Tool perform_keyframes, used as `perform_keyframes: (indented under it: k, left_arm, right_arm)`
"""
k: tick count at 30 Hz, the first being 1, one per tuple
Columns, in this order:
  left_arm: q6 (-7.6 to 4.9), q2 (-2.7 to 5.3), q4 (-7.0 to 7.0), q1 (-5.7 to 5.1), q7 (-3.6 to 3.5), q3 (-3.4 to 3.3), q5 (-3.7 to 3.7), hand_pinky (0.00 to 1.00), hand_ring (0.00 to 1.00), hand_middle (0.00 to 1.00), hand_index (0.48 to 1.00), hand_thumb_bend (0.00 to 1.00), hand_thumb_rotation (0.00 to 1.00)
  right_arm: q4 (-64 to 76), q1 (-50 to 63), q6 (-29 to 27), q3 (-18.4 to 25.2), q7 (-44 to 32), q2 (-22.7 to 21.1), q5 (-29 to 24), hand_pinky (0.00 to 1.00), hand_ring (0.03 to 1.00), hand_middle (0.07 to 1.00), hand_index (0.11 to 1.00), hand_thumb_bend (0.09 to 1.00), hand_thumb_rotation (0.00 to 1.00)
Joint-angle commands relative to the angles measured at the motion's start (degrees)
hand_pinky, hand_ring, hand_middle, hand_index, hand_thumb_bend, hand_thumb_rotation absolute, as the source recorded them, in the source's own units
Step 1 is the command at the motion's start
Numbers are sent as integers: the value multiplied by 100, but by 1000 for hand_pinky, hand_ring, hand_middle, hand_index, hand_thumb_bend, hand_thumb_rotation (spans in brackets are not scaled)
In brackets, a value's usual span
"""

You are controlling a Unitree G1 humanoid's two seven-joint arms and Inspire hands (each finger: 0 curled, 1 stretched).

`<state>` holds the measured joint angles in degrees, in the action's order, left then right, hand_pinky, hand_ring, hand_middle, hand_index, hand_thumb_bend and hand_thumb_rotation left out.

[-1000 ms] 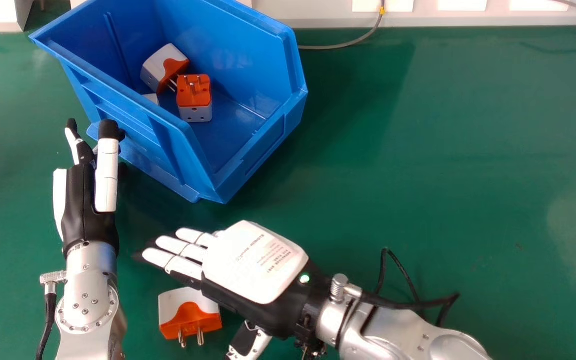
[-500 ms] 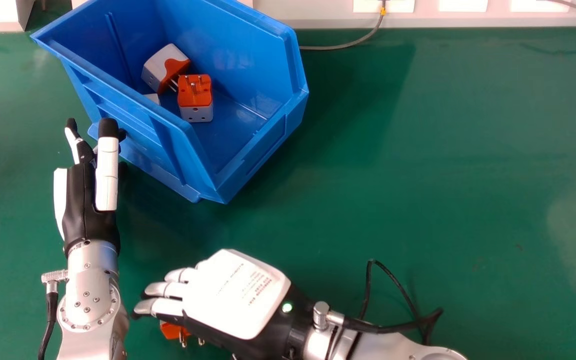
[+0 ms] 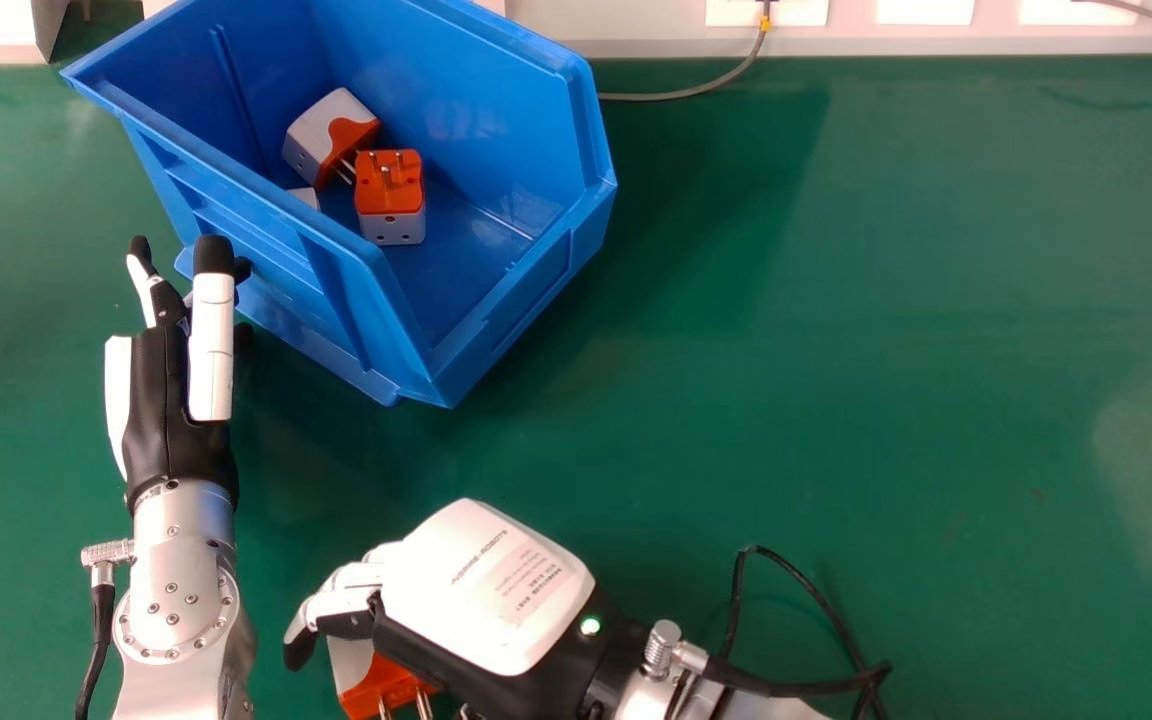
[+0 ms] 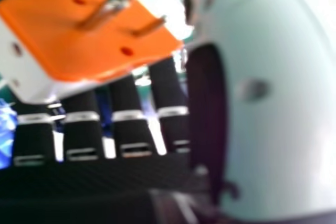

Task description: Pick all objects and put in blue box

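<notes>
At bottom center of the head view, right hand (image 3: 486, 590) has fingers curled round the orange-and-white adapter (image 3: 383, 686), which sits under the palm and fingers. Left hand (image 3: 171, 400), frame left, is open near blue box (image 3: 536, 290).

Green tabletop (image 3: 836, 350), pale panel (image 3: 636, 25) along its far edge, yellow-banded grey cable (image 3: 681, 95)

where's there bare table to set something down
The widest bare patch of tabletop lies right of the blue box, beyond the right robot hand. A narrower strip lies left of the left robot hand. It's crowded where the right one partly covers an adapter.
</notes>
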<state>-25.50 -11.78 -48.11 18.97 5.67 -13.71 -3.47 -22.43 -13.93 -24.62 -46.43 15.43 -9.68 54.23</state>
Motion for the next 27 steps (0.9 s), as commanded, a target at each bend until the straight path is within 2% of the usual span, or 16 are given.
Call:
perform_keyframes:
  k: [1, 13, 17, 27]
  left_arm:
    - [-26, 7, 127, 103, -3, 19, 4, 849, 899, 857, 941, 988, 1000]
    - [-32, 8, 119, 105, 9, 25, 17, 849, 899, 856, 941, 991, 1000]
    - [-32, 14, 164, 82, 16, 41, 34, 849, 899, 856, 941, 991, 1000]
    - [-33, -6, 136, 90, -24, 30, 19, 849, 899, 856, 941, 990, 1000]
  right_arm:
    - [21, -62, -152, 92, 173, 74, -118, 381, 486, 542, 537, 587, 25]
    - [-216, -141, -259, 309, 520, 232, -192, 376, 481, 516, 501, 523, 6]
    - [-203, -175, -321, 464, 465, 221, -358, 379, 482, 514, 497, 518, 5]
    - [-257, -167, -98, 635, 975, 273, -209, 369, 483, 504, 495, 504, 1]
